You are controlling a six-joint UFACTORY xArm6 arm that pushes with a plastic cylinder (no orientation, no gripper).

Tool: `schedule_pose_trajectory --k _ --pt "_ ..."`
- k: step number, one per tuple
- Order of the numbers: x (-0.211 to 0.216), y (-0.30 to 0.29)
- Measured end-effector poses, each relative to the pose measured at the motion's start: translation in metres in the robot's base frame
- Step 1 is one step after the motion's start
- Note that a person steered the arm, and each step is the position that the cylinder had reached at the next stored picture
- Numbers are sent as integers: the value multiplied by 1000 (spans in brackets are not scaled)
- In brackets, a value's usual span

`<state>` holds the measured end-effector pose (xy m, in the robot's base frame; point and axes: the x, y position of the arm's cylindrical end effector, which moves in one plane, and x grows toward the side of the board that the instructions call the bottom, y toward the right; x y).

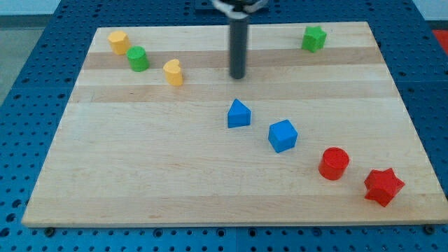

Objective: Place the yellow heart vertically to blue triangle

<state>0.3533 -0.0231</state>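
- Yellow heart [173, 72]: this is the block to be moved. It stands near the view's top left of the bench [140, 182], untouched, with a green cylinder [138, 59] just beside it on the view's upper left and a yellow cylinder-like block [118, 42] beyond that.
- My tip [238, 76]: the arm carries no gripper, so there is nothing to stand apart or together. The rod's lower end rests on the bench, to the view's right of the yellow heart and well apart from it, directly above the blue triangle [239, 113] in the view and clear of it.
- Target: the blue triangle sits near the bench centre. A blue cube [283, 135] lies just to its lower right in the view.
- Handling, judged: the heart looks like a small, rigid, light block that should slide easily on smooth wood. It cannot be grasped; contact must be a push on a side face. Its lobed outline is likely to make it rotate if pushed off-centre, so press in line with its middle, from the view's left side.
- Outlying blocks: a red cylinder [334, 163] and a red star [383, 186] lie toward the view's bottom right; a green star [314, 38] sits at the top right.
- Surface: the bench is a pale, flat wooden board.
- Surroundings: a blue perforated base [28, 105] frames the board on all sides.
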Motion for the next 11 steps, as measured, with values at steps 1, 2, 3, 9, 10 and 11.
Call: schedule_pose_trajectory --k 1,2,3,9,10,11 --pt "27 -74" --pt "27 -121" --pt "3 -117" --pt "-66 -20" --pt "-88 -32" --pt "-91 -32"
